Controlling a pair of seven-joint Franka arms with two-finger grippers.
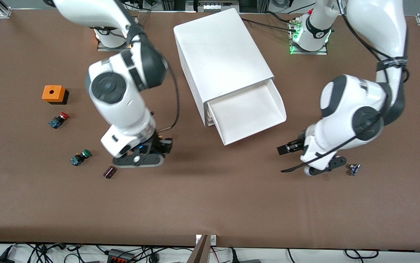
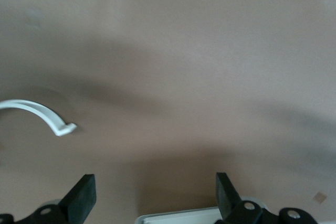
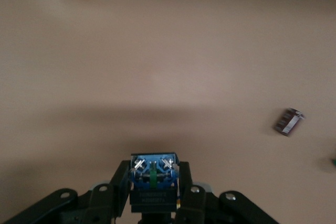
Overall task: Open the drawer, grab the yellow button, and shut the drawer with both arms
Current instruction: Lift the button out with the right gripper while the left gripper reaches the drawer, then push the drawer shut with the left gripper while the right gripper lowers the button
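Brown table (image 1: 210, 204): drawer (image 1: 248, 113) open, my right claw (image 3: 155, 195) grips the button (image 3: 153, 174); left claw (image 2: 152, 195) wide, should push drawer shut.

No text, label, brand, number or sign could be read anywhere in the three views.
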